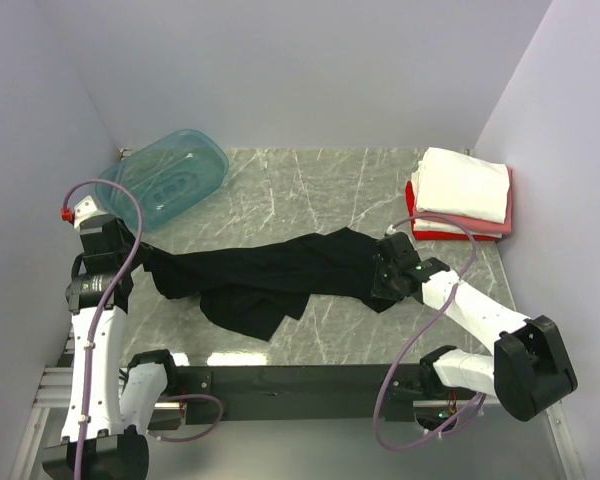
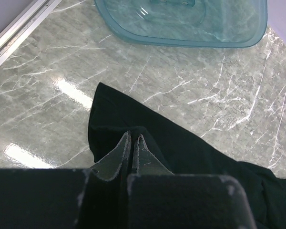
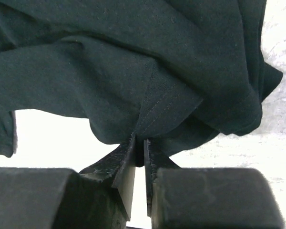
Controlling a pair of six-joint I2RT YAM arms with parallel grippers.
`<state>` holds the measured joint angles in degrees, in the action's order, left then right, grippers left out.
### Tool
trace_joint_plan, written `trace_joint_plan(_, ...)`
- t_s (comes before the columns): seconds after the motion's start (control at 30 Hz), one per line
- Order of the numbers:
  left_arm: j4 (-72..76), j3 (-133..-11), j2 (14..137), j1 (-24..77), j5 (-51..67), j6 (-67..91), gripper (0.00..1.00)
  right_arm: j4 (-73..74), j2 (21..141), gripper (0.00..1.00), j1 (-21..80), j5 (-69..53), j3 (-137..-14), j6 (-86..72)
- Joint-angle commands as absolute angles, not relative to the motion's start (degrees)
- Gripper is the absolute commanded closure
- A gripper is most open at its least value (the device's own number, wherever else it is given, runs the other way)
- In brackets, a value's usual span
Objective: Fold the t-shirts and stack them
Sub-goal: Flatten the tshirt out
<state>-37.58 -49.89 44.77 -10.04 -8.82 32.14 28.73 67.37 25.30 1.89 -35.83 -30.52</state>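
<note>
One teal tub far-left, folded shirt stack far-right, black shirt between.

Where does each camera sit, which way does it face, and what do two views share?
Top external: above and behind the bases, looking down on the table; both arms show.
Left wrist: on the left arm, facing the tub; left tool shows.
Right wrist: on the right arm, facing the black t-shirt; right tool shows.
Shared: all three see that shirt.
</note>
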Motion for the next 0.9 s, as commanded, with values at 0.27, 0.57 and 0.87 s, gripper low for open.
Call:
trace_joint_plan(0.27,-36.4,-51.1,44.2,-10.4,-10.1,30.8,0.99,29.3,63.9,0.98,25.9,3.4,-38.2,-30.8)
trace_joint_plan(0.57,-36.4,-50.8,44.0,-10.3,-10.2,30.7,0.99,30.3,61.7,0.75,25.8,3.3,-38.6,-30.5)
trace_joint_plan(0.87,-36.2,-50.5,44.0,-10.4,-10.4,30.6,0.99,31.4,62.8,0.69,25.8,2.8,-38.2,-29.4)
